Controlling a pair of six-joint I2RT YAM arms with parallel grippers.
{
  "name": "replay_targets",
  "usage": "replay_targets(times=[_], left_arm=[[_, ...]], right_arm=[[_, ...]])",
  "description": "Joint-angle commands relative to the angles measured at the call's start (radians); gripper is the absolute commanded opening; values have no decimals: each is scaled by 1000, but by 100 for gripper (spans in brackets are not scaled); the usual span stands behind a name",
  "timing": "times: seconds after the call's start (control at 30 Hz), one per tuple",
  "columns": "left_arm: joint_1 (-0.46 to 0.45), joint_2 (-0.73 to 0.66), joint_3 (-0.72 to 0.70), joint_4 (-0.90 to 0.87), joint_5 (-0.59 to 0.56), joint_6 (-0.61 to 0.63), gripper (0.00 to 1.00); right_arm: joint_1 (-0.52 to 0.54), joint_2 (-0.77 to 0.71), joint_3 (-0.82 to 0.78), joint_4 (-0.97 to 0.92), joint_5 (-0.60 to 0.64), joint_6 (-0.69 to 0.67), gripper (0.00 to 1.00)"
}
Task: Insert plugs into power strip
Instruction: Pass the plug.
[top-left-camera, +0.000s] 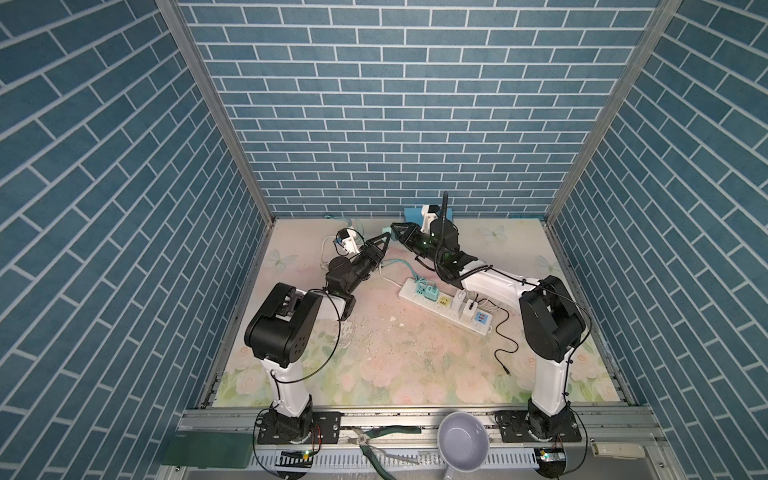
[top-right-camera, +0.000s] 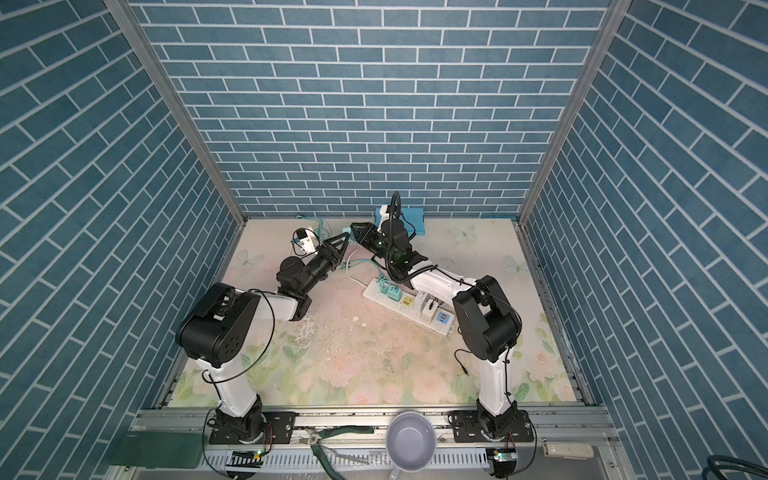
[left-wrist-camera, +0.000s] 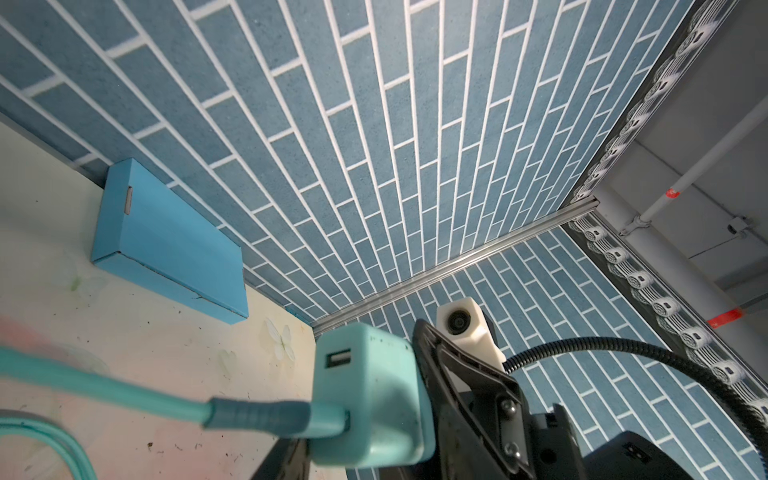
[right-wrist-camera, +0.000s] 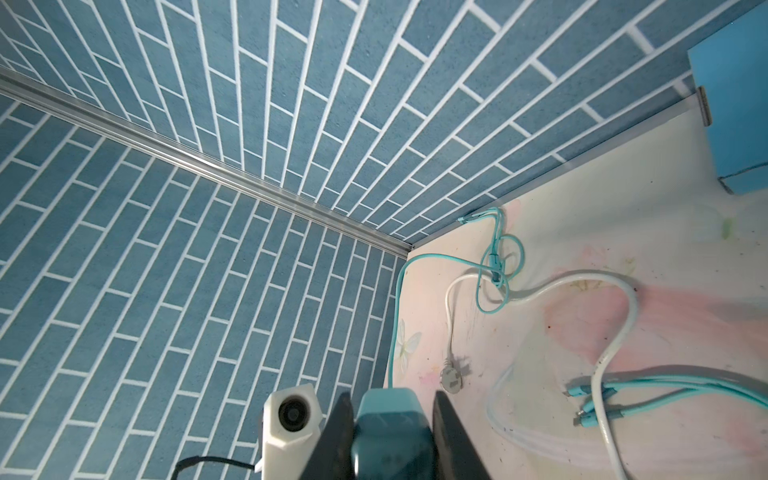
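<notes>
Power strip (top-left-camera: 444, 302): on bench (top-left-camera: 395, 353), right of centre. Box (left-wrist-camera: 166, 232): behind it, against back wall. Bowl (top-left-camera: 462, 442): before bench.

No text, number or brand is showing clearly enough to read in any view. In a top view, a small pale print is sitting at the far left corner of the dark green case (top-left-camera: 208, 451), which is lying at the left end of the front rail, but the print is appearing too small to make out.
</notes>
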Motion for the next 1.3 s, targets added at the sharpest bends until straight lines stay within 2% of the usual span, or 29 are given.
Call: replay_targets(times=[0.0, 0.07, 0.33, 0.5, 0.83, 1.03, 1.2, 1.23, 1.27], left_arm=[[0, -31, 44, 59, -11, 15, 46], [0, -14, 66, 60, 0, -6, 43], [-6, -8, 99, 59, -7, -6, 44], [-6, 2, 115, 59, 13, 0, 31], [-20, 26, 113, 57, 45, -3, 23], [-24, 19, 134, 58, 52, -5, 21], [-28, 29, 144, 57, 76, -13, 23], [-30, 27, 148, 58, 86, -7, 30], [-33, 24, 147, 56, 86, -6, 42]], right_arm=[[-4, -40, -40, 20, -10, 26, 0], [-4, -35, -30, 13, -25, 19, 0], [-2, -7, -30, 44, -62, 40, 0], [0, -21, -46, 42, -84, 23, 0], [-7, -23, -69, 62, -141, 12, 0], [-13, -26, -87, 85, -160, 14, 12], [-17, -16, -81, 97, -197, 33, 5], [-17, -11, -76, 103, -217, 42, 2], [-19, -8, -73, 114, -230, 47, 0]])
